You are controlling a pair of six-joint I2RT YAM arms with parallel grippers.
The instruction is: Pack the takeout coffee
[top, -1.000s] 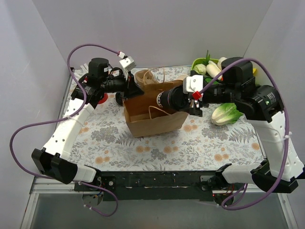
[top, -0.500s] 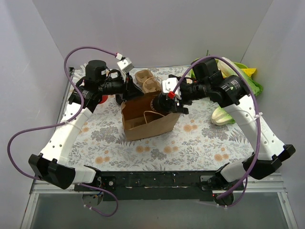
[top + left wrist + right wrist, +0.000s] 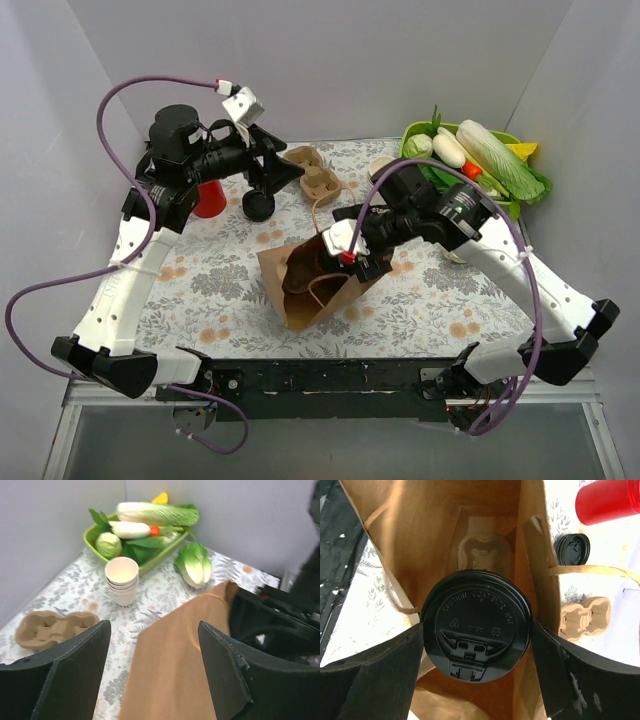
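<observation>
The takeout coffee (image 3: 476, 630), seen as its round black lid, hangs in the mouth of the brown paper bag (image 3: 420, 520). My right gripper (image 3: 477, 631) is shut on it, one finger on each side. At the bottom of the bag lies a tan pulp carrier (image 3: 482, 552). From above, the right gripper (image 3: 345, 250) sits over the open bag (image 3: 315, 290) and hides the cup. My left gripper (image 3: 285, 172) is raised at the back left. It stands open (image 3: 154, 627), empty, with the bag (image 3: 185, 650) below it.
A second pulp carrier (image 3: 312, 172) and a loose black lid (image 3: 258, 205) lie behind the bag, beside a red cup (image 3: 208, 198). A stack of paper cups (image 3: 122, 577) stands near a green basket (image 3: 420, 132) of vegetables at the back right. A cabbage (image 3: 195, 565) lies beside it.
My left gripper has opened, let go of the bag's edge and lifted away to the back. The right arm has brought the cup forward into the bag's mouth; the bag has shifted nearer.
</observation>
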